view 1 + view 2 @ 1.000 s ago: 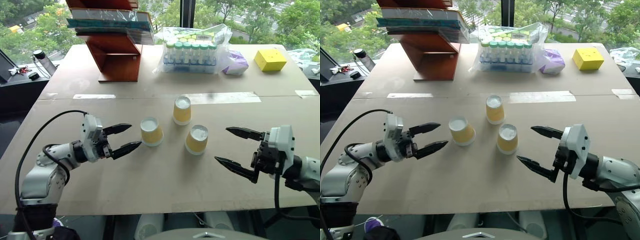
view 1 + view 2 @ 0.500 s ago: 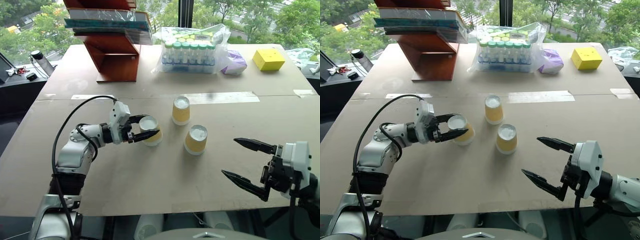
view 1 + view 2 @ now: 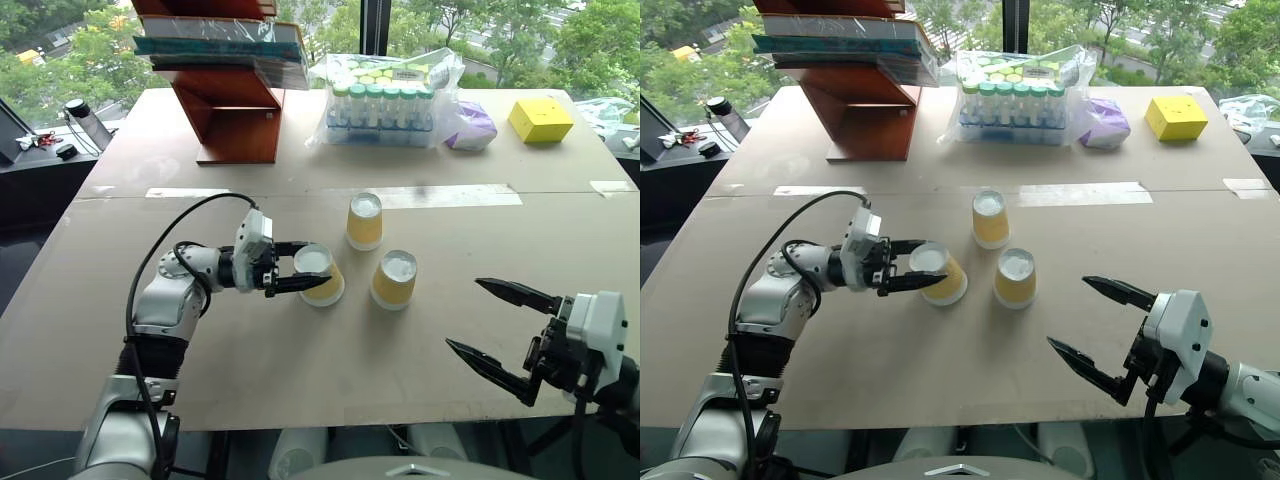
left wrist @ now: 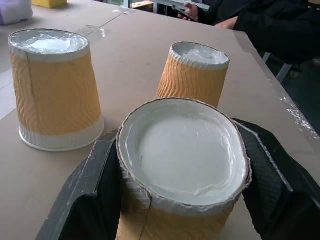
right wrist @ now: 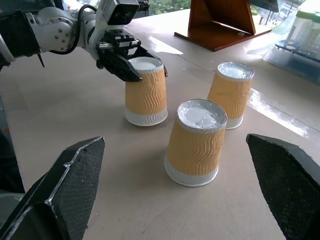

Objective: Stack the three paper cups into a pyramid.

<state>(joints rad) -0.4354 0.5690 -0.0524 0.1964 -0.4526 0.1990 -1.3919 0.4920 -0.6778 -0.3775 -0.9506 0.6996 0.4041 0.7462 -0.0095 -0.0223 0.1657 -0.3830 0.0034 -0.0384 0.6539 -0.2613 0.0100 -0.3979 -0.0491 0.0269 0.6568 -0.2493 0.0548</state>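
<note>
Left gripper (image 3: 300,272) has come in from open table and closed its fingers around the top of the nearest paper cup (image 3: 322,275), apparently firm. That cup now sits closer to the front cup (image 3: 394,279); the rear cup (image 3: 364,220) stands just behind. Right gripper (image 3: 495,331) hangs wide open, empty. Base pair forming.

The left arm (image 3: 165,300) is built of rounded silver-grey shells joined by black rings, with a thin black cable (image 3: 160,235) looping free above it. Its wrist carries a white block, and the left gripper (image 3: 303,272) has two tapered, glossy black fingers. The right gripper (image 3: 492,327) has the same long, pointed black fingers, mounted on a black bracket under a boxy white housing (image 3: 597,325), with a black cable below.
</note>
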